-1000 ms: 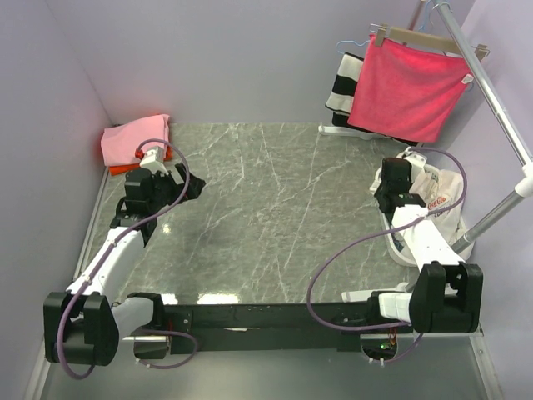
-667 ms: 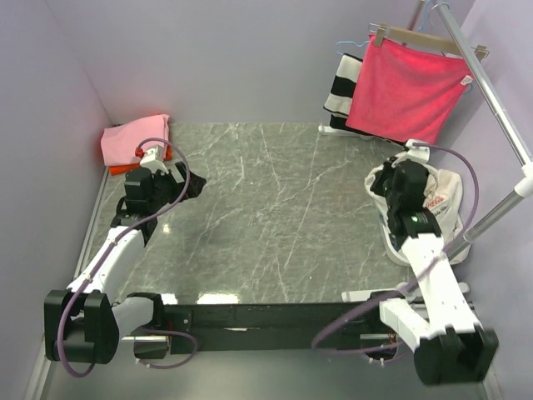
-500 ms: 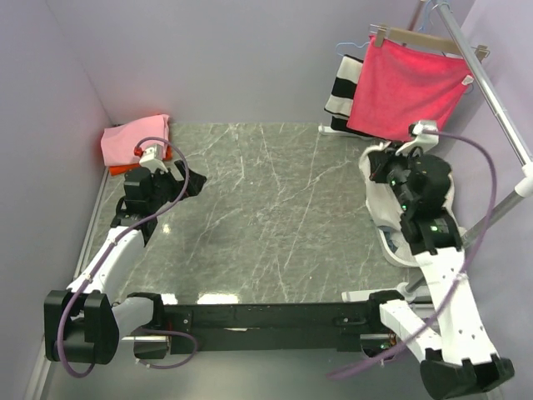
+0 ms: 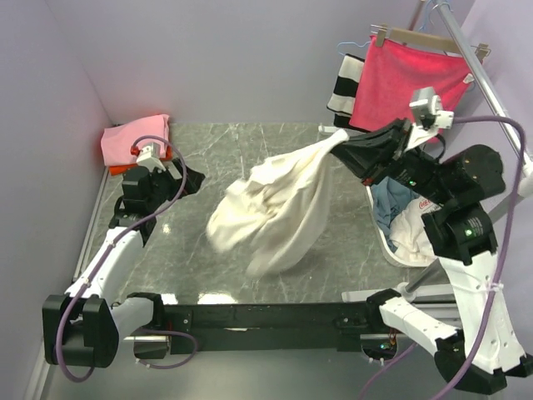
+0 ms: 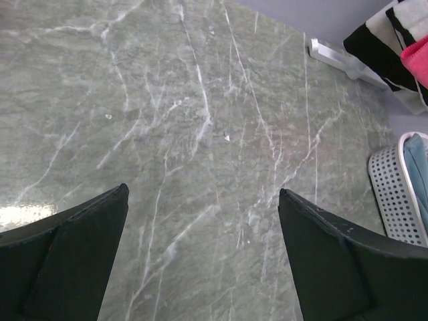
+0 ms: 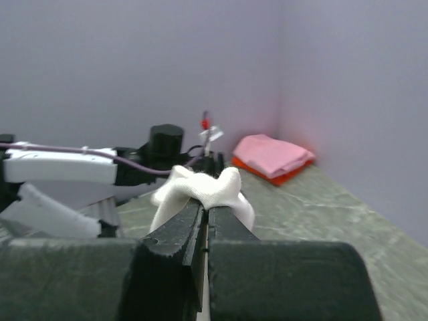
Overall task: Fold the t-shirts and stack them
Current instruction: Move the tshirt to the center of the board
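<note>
Above the table (image 4: 275, 146) in the overhead view, the right gripper (image 4: 346, 143) is clamped on a pinch of the cream t-shirt (image 4: 271, 208). The shirt hangs bunched over the marble, and I cannot tell whether its lowest folds touch the surface. The right arm stands raised high, its forearm reaching leftward from beside the laundry basket (image 4: 387, 246). The left arm lies low along the left side, the left gripper (image 4: 190, 177) spread wide and empty, near the pink t-shirt (image 4: 133, 137) resting on the orange-red t-shirt (image 4: 117, 169) in the far left corner. To do this step well, I judge the tee should go to the middle and come down slowly so it drapes flat rather than heaps, with the left gripper taking a second edge to spread it

From the left wrist, both fingers (image 5: 73, 267) frame bare marble with nothing between them

From the right wrist, the jaws press together on a cream fold, with the folded pair visible beyond
</note>
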`<action>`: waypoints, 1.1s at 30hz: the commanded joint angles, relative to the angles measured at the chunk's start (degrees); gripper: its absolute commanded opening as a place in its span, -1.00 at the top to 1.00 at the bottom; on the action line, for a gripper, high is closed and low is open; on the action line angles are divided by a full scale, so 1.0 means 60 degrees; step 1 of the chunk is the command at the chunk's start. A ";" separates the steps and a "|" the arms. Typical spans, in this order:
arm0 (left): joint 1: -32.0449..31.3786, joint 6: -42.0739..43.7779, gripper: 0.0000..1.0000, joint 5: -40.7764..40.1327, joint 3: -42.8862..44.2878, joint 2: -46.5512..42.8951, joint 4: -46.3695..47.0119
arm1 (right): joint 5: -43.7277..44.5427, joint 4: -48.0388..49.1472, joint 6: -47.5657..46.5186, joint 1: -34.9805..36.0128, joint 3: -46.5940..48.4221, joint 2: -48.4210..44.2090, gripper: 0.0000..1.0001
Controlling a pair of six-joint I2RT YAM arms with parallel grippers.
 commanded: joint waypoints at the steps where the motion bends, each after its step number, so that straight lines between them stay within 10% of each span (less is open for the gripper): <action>1: -0.0020 0.0022 -0.99 -0.0834 0.0428 -0.0532 -0.0398 | -0.0720 0.1054 0.0553 0.0475 -0.0779 0.0353 1.00; 15: -0.0209 -0.0871 -0.99 -0.0032 -0.0772 -0.1412 0.0068 | 0.5484 0.0515 0.0261 0.0578 -0.5483 0.1875 1.00; 27: -0.4077 -0.1544 -0.99 -0.1628 -0.2998 -0.0358 0.0654 | 0.8933 -0.0790 0.0422 0.0578 -0.5279 0.2317 1.00; 29: -0.4486 -0.1647 -0.99 -0.1788 -0.3189 -0.0036 0.0874 | 0.9167 -0.0834 0.0378 0.0593 -0.5265 0.2244 0.49; 33: -0.5102 -0.1822 -0.99 -0.2097 -0.3307 0.0535 0.1065 | 0.9110 -0.0878 0.0261 0.0578 -0.5163 0.2068 0.10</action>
